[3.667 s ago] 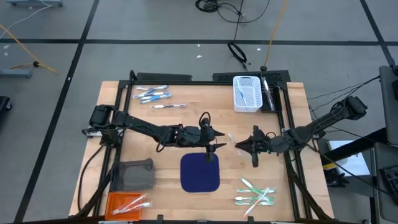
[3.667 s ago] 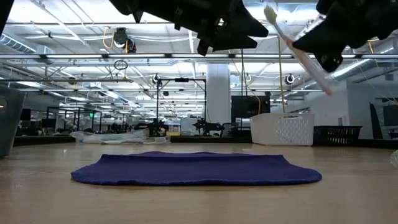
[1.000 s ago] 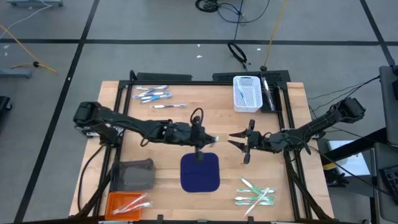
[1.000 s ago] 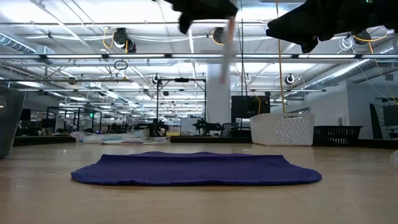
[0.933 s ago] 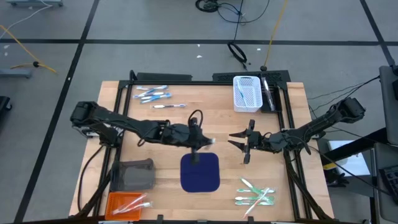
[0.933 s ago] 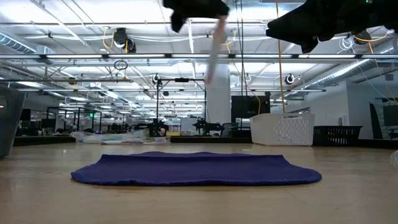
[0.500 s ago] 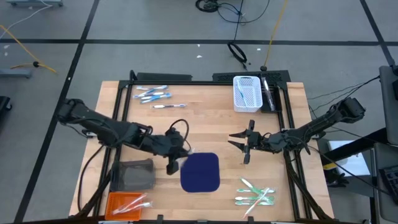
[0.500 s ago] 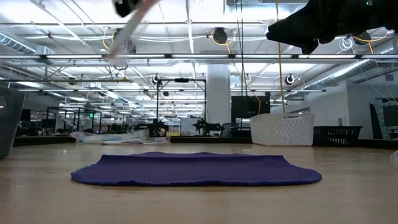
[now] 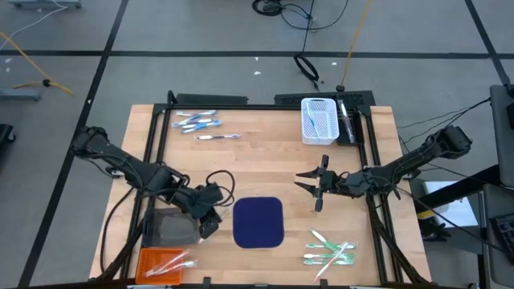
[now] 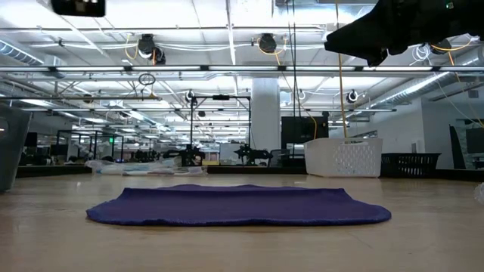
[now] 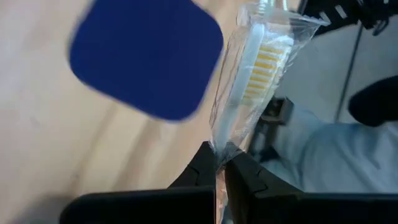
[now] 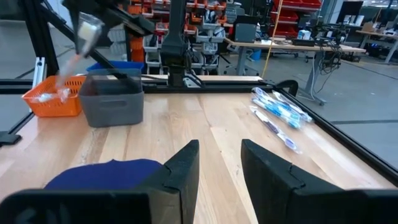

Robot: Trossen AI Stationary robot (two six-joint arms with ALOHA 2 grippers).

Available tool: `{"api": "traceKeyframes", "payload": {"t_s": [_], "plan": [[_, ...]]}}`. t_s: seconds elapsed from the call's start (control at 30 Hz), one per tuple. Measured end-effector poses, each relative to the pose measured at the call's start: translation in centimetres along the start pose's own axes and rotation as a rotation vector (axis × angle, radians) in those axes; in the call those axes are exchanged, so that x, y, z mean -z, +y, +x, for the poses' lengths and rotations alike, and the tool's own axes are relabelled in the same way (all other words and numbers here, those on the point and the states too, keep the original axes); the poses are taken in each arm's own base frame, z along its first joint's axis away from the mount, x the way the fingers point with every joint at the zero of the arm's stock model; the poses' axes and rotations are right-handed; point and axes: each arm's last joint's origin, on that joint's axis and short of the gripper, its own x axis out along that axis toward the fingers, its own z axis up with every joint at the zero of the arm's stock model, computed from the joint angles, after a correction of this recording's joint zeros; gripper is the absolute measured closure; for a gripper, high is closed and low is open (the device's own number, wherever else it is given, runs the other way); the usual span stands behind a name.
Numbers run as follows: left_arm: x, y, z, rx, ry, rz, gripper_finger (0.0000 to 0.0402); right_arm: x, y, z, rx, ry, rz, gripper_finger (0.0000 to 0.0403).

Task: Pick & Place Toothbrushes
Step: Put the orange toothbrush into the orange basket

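One wrapped toothbrush (image 11: 252, 74) in left gripper (image 11: 222, 163), visible wrist-side only

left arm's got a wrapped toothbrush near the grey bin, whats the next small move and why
Probably carry it a little farther, over the orange basket, then lower. The left gripper is shut on the clear-wrapped white toothbrush, beside the grey bin's edge. The right gripper hangs open, empty, right of the navy mat.
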Motion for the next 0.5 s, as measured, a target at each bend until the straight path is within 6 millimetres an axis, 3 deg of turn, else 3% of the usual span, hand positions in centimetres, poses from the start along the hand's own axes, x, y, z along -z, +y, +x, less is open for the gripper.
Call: {"api": "traceKeyframes", "payload": {"t_s": [0.3,0.5], "plan": [[3.0,-0.7,-0.1,-0.014,0.179,-0.112,0.0400,0.1,0.0,0.0,0.000,0.011,-0.022,0.0295],[5.6,-0.7,0.0,-0.128,0.260,-0.205,0.0400,0.1,0.0,0.0,0.000,0.011,-0.022,0.0294]]}}
